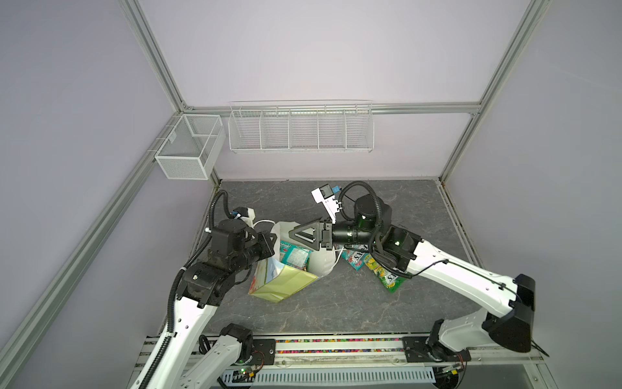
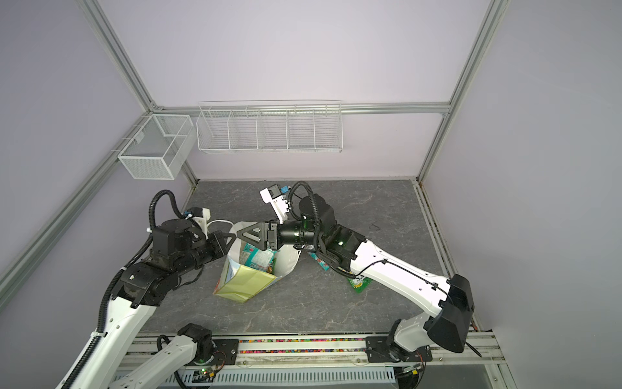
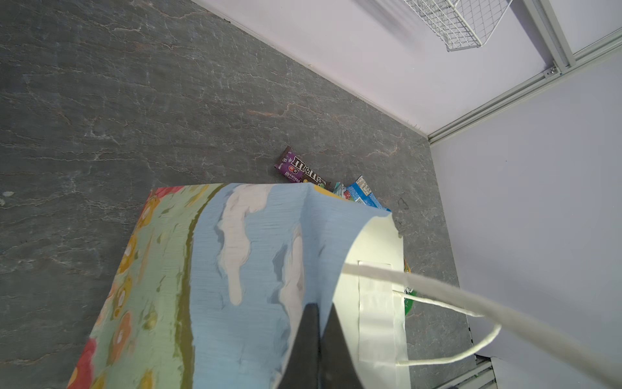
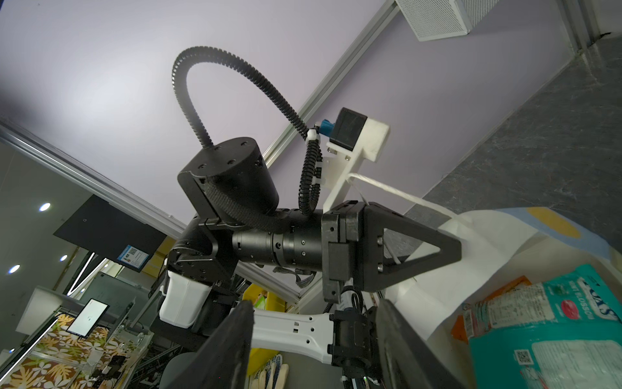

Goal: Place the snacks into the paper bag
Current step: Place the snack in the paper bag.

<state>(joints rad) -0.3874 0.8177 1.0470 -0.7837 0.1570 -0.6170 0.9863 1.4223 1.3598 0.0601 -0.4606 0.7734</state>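
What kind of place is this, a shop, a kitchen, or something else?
Most likely a robot test cell in a lab: an aluminium frame with plain lilac walls boxes in a grey tabletop, and two robot arms are mounted at its front edge.

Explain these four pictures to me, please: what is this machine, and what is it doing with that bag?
It is a robot with two arms reaching over a dark stone-patterned table. Two pictures look down from overhead; two come from cameras on the arms' wrists. The left gripper pinches the rim of a paper bag. The right gripper, jaws open and empty, hovers at the bag's mouth, above a teal packet inside. A green packet, a blue packet and an M&M's packet lie on the table outside.
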